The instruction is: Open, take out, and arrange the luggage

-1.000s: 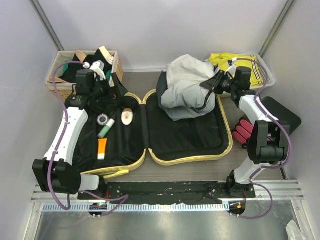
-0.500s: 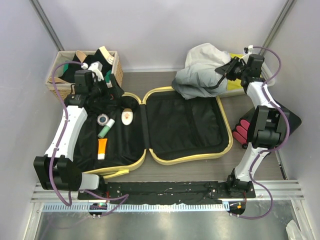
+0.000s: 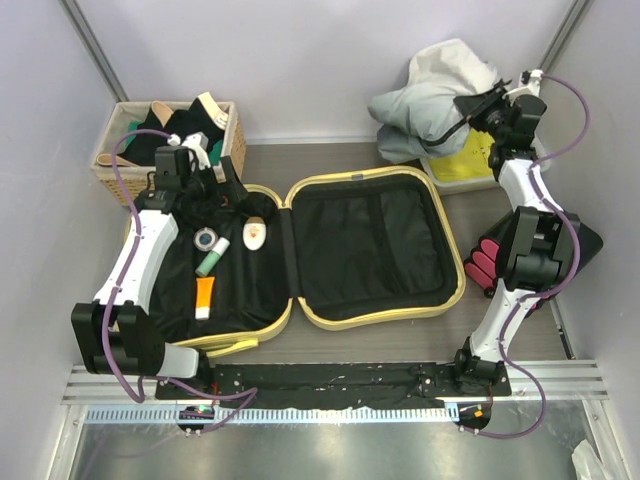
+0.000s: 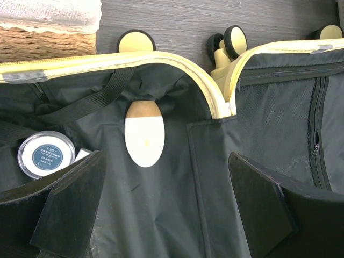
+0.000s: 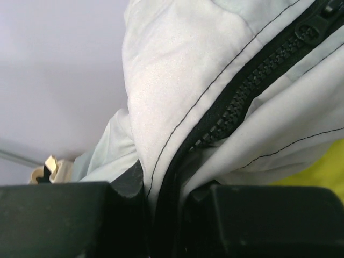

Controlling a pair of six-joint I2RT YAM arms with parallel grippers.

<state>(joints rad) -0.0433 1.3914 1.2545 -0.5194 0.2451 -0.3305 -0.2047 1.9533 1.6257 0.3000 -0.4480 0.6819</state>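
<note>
The luggage point(image 3: 455, 265) lies open flat, pale-yellow rim around black lining point(image 4: 161, 215). Its right half holds nothing. In the left half lie a round tin point(image 3: 205, 239), a green tube point(image 3: 212, 258), an orange tube point(image 3: 204, 297) and a white oval item point(image 4: 144, 134). My left gripper point(image 3: 218, 182) hovers open over the back of that half, its fingers point(image 4: 70, 204) either side of the oval item and not touching it. My right gripper point(image 3: 478, 108) is shut on a grey zip jacket point(image 5: 177, 80), held up at the back right.
A wicker basket point(image 3: 115, 165) of dark clothes stands at the back left. Under the hanging jacket point(image 3: 430, 95) a white bin point(image 3: 440, 180) holds a yellow garment point(image 3: 465, 170). A black box with pink-red cylinders point(image 3: 485, 262) sits right of the luggage.
My right gripper has lifted the grey jacket out of the luggage's right half and carried it up and back-right over the white bin. The left arm has hardly moved.
</note>
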